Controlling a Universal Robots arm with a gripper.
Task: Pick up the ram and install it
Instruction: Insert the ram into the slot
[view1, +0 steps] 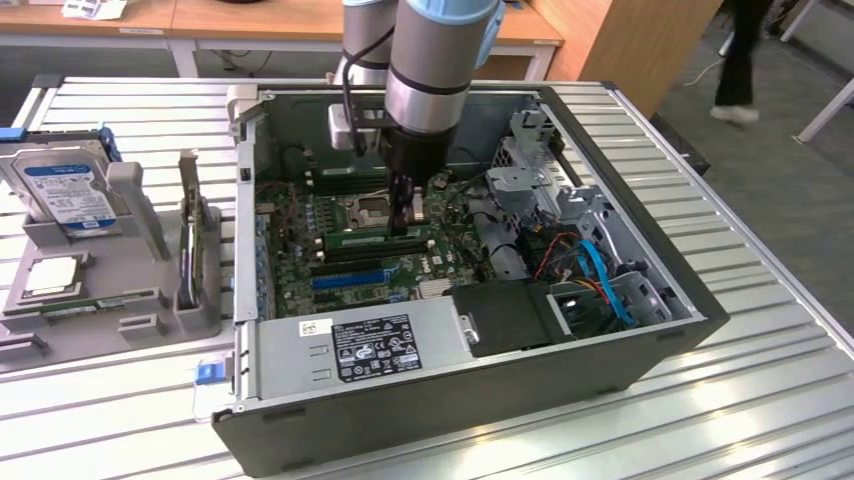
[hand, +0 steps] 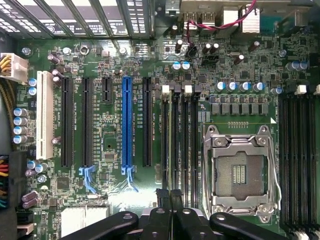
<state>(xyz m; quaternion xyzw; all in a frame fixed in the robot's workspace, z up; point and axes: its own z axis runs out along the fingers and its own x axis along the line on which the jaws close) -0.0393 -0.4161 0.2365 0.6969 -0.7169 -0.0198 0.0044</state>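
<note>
**Hand**: lowered into the open case over the board, with its fingers drawn together. In the wrist view the two black fingertips are seen almost touching. They are lined up with the memory slots, between the blue slot and the socket.

**Ram**: a green stick, seen in the exterior view on edge along the memory slots, just beside the socket. It is met from above by the fingertips. Whether it is clamped or only touched cannot be told, nor whether it is fully seated.

**Case**: laid on its side on the ribbed worktop, with the side panel off. A labelled power supply is fitted along the edge nearest the exterior camera. Blue cables are bundled toward the exterior view's right.

**Holder**: grey, set on the worktop at the exterior view's left, just beside the case.
- A drive with a blue label is propped in it.
- A processor is laid flat in it, nearer the camera.
- A thin board is stood on edge at the side nearest the case.

**Person**: legs only, seen on the floor beyond the worktop, at the exterior view's right.
</note>
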